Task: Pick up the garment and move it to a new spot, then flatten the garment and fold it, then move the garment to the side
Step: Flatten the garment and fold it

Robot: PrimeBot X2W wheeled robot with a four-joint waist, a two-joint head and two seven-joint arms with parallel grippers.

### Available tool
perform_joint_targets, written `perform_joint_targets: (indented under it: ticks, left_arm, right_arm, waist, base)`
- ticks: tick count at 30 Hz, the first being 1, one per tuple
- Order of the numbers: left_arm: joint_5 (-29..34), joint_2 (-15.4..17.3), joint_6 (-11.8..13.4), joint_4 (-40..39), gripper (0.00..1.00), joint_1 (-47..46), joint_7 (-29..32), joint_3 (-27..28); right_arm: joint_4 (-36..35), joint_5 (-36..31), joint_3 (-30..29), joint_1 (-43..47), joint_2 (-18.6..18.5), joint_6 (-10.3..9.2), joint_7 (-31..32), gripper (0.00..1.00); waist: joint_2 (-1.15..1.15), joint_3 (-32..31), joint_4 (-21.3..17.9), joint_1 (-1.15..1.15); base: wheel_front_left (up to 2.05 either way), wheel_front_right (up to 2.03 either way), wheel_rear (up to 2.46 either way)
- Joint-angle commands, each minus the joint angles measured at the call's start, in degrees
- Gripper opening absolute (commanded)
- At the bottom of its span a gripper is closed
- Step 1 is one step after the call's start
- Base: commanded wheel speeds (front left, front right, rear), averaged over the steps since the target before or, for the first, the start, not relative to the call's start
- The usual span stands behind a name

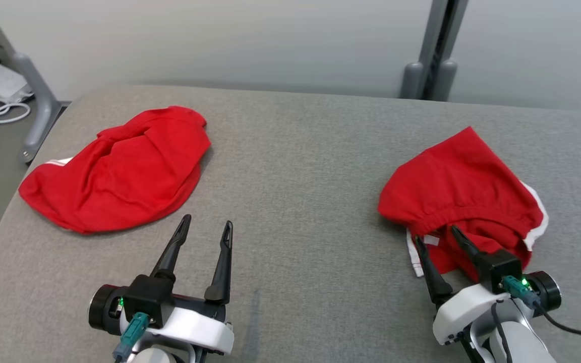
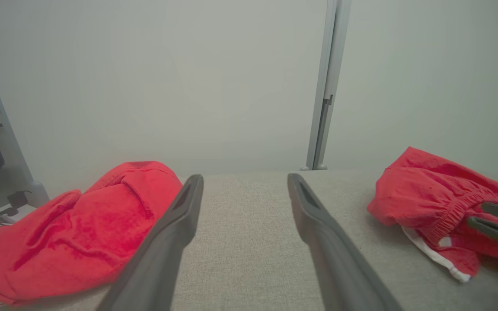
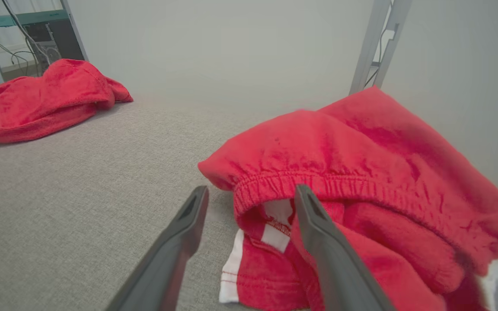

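R gripper (image 1: 436, 234) jaws wide, nothing held. One finger is in front of the red garment's (image 1: 462, 186) waistband (image 3: 339, 183), other just outside, prob. lining up a pinch. L gripper (image 1: 208, 220) also wide over bare table (image 1: 300, 166), w/ second red garment (image 1: 119, 176) beyond, to its left.

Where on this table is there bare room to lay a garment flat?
The widest bare patch is the middle of the table, between the left red garment and the right red garment, ahead of the left end effector. The far strip along the wall is bare. Crowded: the right side, where the right end effector is in front of that garment's waistband.
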Motion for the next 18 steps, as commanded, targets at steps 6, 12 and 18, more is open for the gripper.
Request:
perform_joint_targets:
  ticks: [6, 12, 18]
  left_arm:
    - [-0.5, 0.2, 0.6, 0.1, 1.00, -1.6, -0.2, -1.1]
    - [-0.5, 0.2, 0.9, 0.1, 1.00, -2.1, -0.2, -1.6]
    - [-0.8, 0.2, 1.4, 0.1, 1.00, -2.3, -0.2, -2.0]
  right_arm:
    - [8.1, 4.4, -0.6, -4.8, -0.2, -0.02, -0.1, 1.00]
    - [11.6, 7.9, 0.2, -7.6, -0.2, -0.02, -0.1, 0.86]
    - [9.8, 10.1, 1.9, -9.1, -0.5, -0.02, -0.1, 0.00]
  waist:
    - [0.00, 2.2, 3.0, 0.00]
    - [0.00, 2.9, 4.3, 0.00]
    - [0.00, 2.8, 4.7, 0.00]
  base:
    - [0.00, 0.00, 0.00]
    - [0.00, 0.00, 0.00]
    - [0.00, 0.00, 0.00]
